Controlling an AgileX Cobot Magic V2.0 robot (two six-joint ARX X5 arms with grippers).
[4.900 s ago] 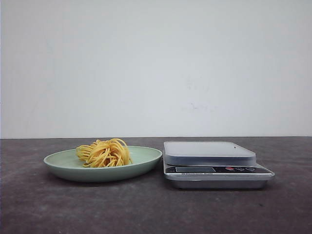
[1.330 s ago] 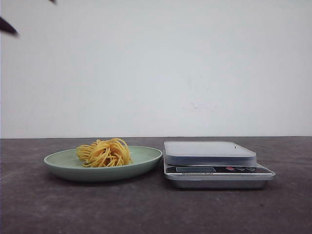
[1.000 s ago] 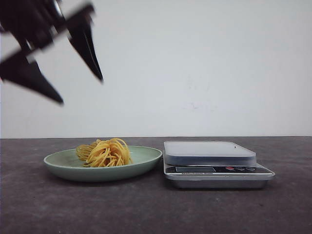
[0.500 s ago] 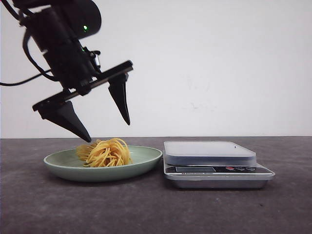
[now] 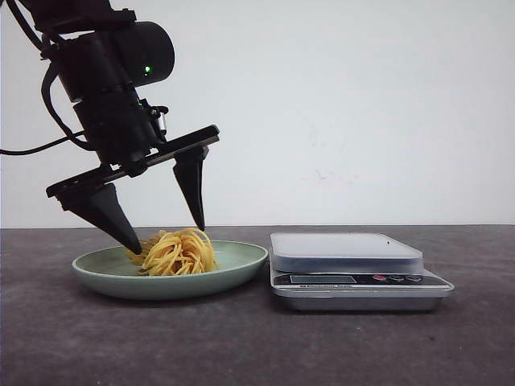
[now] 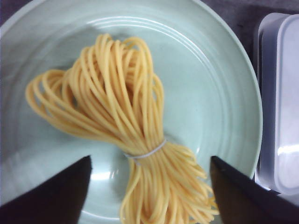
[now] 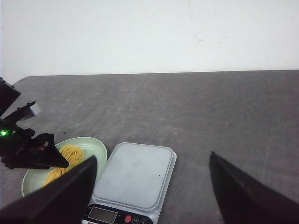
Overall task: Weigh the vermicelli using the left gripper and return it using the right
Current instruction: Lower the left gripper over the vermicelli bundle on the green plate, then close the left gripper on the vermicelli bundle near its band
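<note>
left hand (image 5: 170,240) fingers spread wide, tilted downward

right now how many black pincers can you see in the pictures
2. The left black two-fingered pincer is open, its tips at either side of the yellow vermicelli bundle on the pale green plate. The right black pincer, also open, is high above the grey table.

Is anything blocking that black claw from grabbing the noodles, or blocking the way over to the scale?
Nothing visible is in the way. The left gripper is open with a finger on either side of the noodles on the green plate. The scale sits right beside the plate, its platform bare.
</note>
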